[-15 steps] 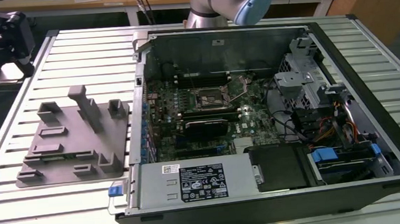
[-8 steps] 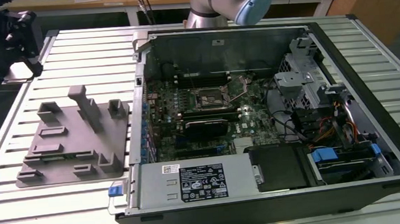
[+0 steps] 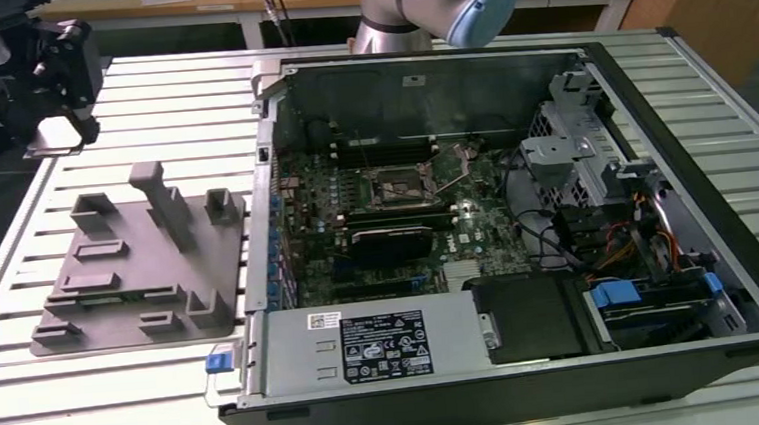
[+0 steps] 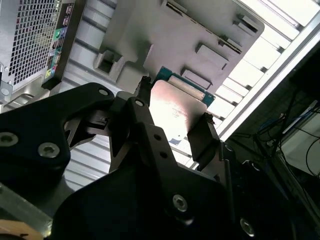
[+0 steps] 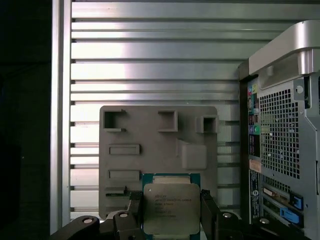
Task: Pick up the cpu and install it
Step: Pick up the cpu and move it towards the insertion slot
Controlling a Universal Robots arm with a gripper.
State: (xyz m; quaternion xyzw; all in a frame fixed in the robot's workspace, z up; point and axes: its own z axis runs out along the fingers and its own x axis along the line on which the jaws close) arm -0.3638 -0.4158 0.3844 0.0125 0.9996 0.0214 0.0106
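The cpu [image 5: 171, 206] is a small square chip with a silvery top plate on a green board. It hangs clamped between my gripper's [image 5: 171, 212] two black fingers, high above the grey tray [image 5: 150, 135]. The second wrist view shows the same hold: the cpu [image 4: 177, 107] sits in my gripper [image 4: 175, 111] with the tray [image 4: 190, 30] far beneath. In the exterior view my gripper [image 3: 60, 130] hovers at the far left, above and behind the tray [image 3: 131, 280]. The metal-framed socket [image 3: 398, 184] lies on the motherboard inside the open computer case, its wire lever raised.
The open computer case [image 3: 515, 233] lies on its side on the slatted aluminium table [image 3: 98, 393], at the exterior view's right of the tray. Upright blocks [image 3: 158, 203] stand on the tray. Cables, a drive cage and the power supply [image 3: 376, 345] crowd the case around the motherboard.
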